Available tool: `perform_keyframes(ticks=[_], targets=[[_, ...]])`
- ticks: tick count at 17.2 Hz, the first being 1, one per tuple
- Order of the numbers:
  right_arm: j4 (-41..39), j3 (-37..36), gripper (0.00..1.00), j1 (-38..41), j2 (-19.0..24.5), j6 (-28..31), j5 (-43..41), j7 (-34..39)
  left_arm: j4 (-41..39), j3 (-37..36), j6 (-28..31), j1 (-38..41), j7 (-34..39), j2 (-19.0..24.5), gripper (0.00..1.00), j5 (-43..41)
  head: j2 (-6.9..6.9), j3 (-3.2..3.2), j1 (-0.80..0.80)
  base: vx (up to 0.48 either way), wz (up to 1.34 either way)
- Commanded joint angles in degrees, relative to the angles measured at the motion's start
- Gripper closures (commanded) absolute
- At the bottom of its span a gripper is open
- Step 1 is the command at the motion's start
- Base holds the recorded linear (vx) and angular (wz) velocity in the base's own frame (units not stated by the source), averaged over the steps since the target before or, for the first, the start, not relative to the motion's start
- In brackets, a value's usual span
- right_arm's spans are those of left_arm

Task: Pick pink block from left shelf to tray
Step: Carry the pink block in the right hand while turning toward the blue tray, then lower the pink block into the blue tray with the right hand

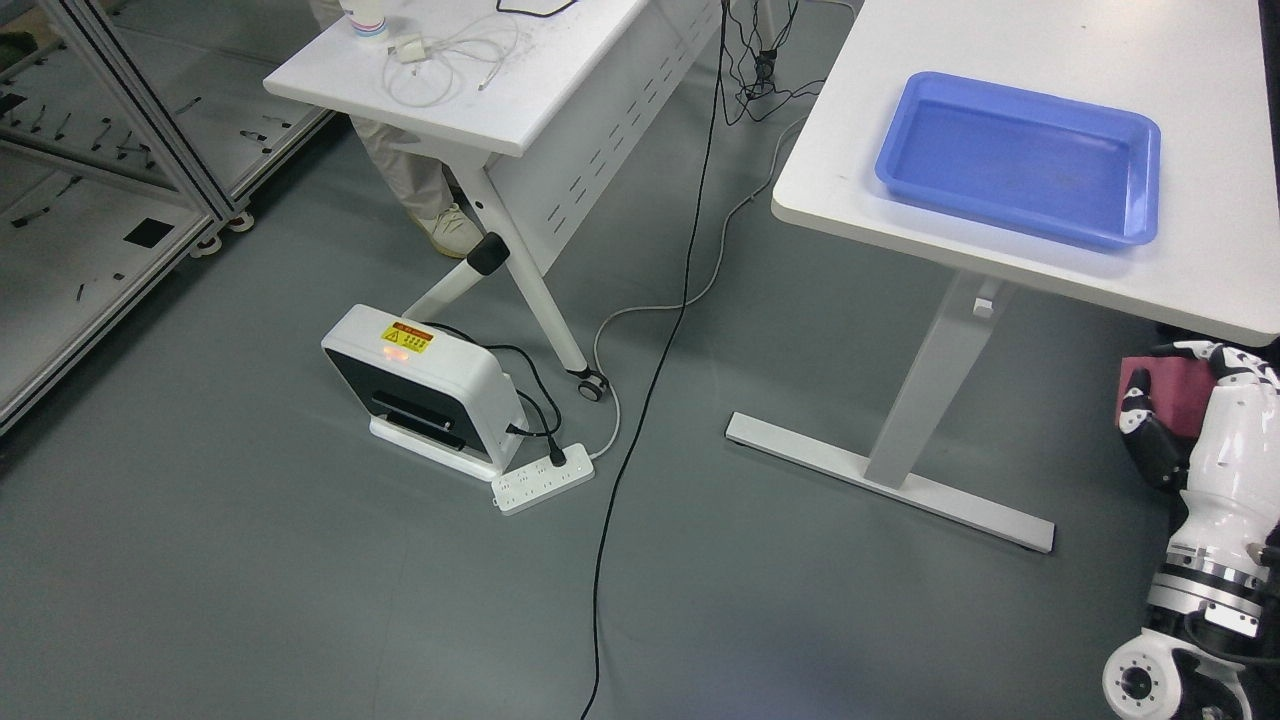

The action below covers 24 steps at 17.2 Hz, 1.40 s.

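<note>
At the lower right my right hand (1175, 400) is shut on the pink block (1172, 392), a dark pink slab held between the thumb and curled fingers. It hangs below the front edge of the white table (860, 190). The blue tray (1020, 160) lies on that table, up and to the left of the hand, with nothing in it. My left arm does not show.
A white table leg and floor foot (890, 480) stand left of my hand. A white box device (420, 385), a power strip (543, 480) and cables lie on the grey floor. A second white table (470, 70) with a person's legs behind it stands at upper left, with a metal shelf frame (130, 120) beyond it.
</note>
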Motion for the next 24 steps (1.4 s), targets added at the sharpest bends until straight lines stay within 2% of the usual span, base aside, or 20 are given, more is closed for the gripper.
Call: perform_keyframes(ticks=[1, 16, 20, 24], targets=[[0.00, -0.97, 0.98, -0.09, 0.09, 0.06, 0.00, 0.03, -1.00, 0.00, -0.02, -1.31, -0.04, 1.00, 0.00, -0.09, 0.00, 0.00, 0.00, 0.374, -0.05], [0.09, 0.26, 0.96, 0.18, 0.35, -0.55, 0.09, 2.31, -1.00, 0.00, -0.02, -1.31, -0.04, 1.00, 0.00, -0.09, 0.00, 0.00, 0.00, 0.370, -0.04], [0.35, 1.23, 0.87, 0.79, 0.35, -0.46, 0.09, 9.95, -1.00, 0.00, -0.02, -1.31, -0.04, 1.00, 0.00, -0.09, 0.00, 0.00, 0.00, 0.246, -0.10], [0.53, 1.58, 0.66, 1.05, 0.44, -0.20, -0.35, 15.23, -1.00, 0.00, -0.02, -1.40, -0.04, 1.00, 0.00, -0.09, 0.00, 0.00, 0.00, 0.122, -0.07]])
